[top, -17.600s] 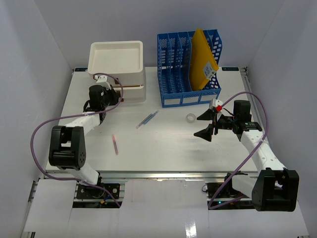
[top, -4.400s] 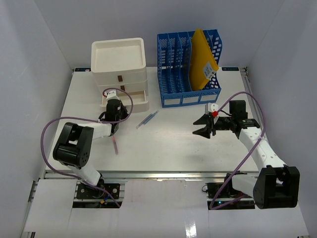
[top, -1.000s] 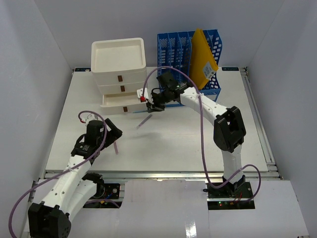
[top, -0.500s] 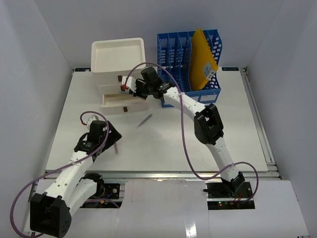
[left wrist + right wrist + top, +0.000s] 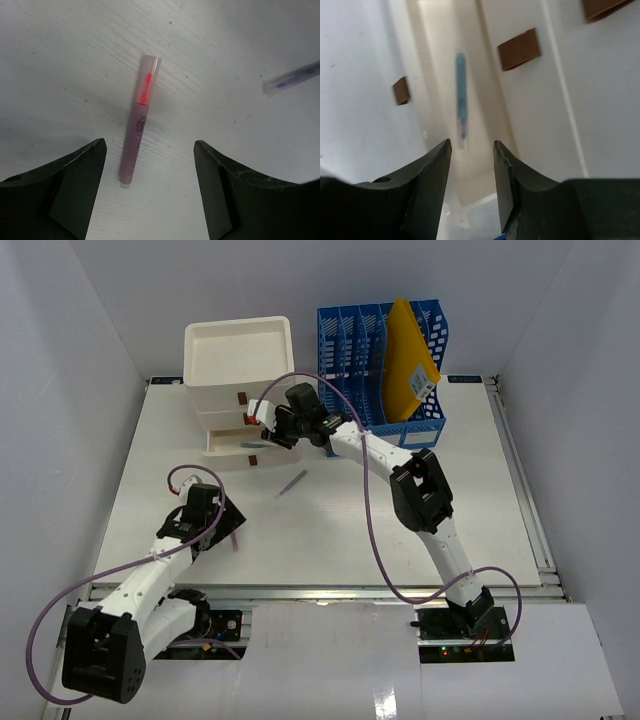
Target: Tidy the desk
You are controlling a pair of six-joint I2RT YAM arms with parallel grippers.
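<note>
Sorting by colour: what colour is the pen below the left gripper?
The pen is pink; left wrist view shows it best.

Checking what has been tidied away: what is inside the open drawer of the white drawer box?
One blue pen lies in the open drawer. The right gripper covers part of the drawer's near end, so anything there cannot be seen.

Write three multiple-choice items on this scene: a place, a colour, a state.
1. The yellow envelope is: A in the blue file rack; B in a drawer; C held by an arm.
2. The marker on the desk below the left end effector is: A green; B pink; C black.
3. The drawer box's bottom drawer is: A shut; B removed; C pulled out.
1A, it stands in a rack slot; 2B, pink body and tip; 3C, its front juts past those above.
</note>
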